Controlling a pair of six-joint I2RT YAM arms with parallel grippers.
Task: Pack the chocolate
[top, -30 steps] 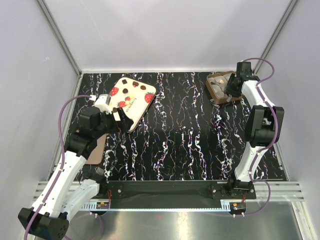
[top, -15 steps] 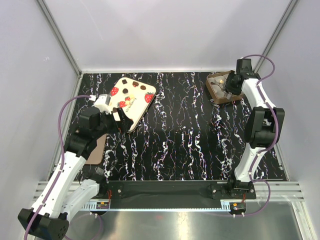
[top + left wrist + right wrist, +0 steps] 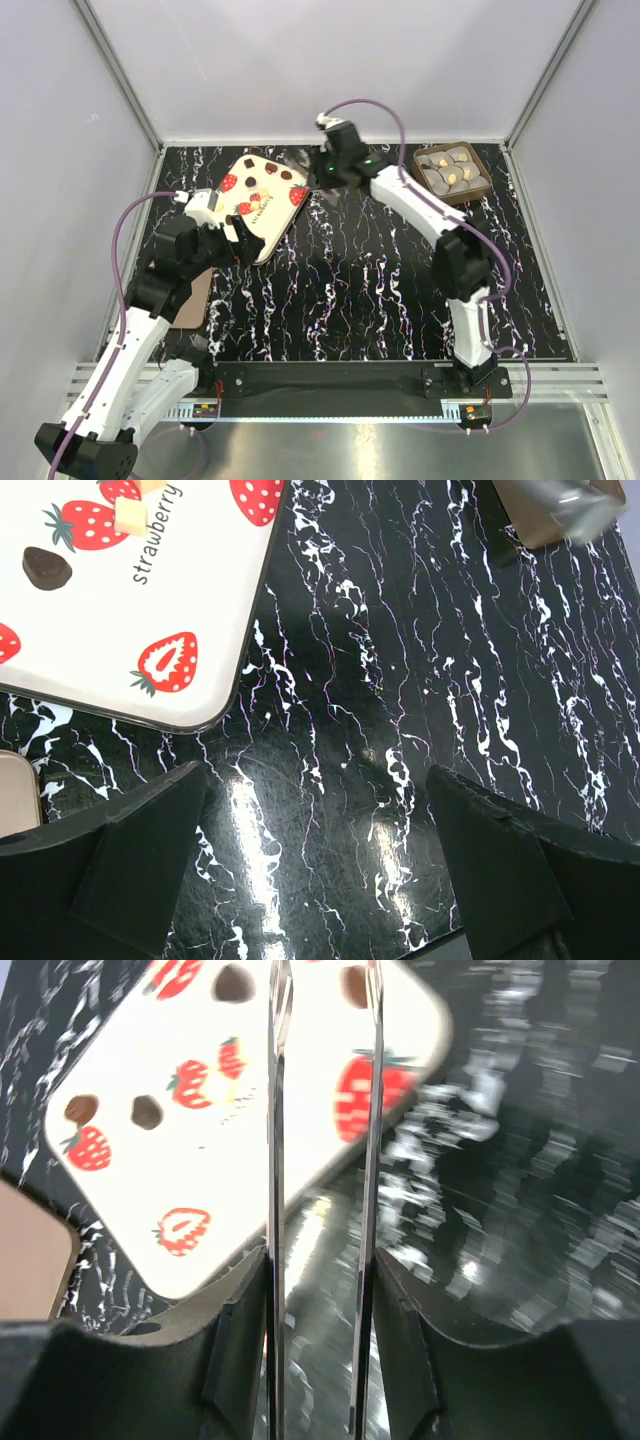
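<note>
Right gripper, part-open and empty, hangs over the far right corner of the strawberry-printed tray. Left gripper, spread wide, hovers above the marbled surface beside that tray's near edge. Chocolate sits in its brown tray, far right corner.

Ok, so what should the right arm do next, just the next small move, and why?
Probably move the right gripper further left over the strawberry tray, towards a chocolate on it. Its fingers are apart with nothing between them, hanging just over the tray's right corner, and loose chocolates still lie on the tray.
</note>
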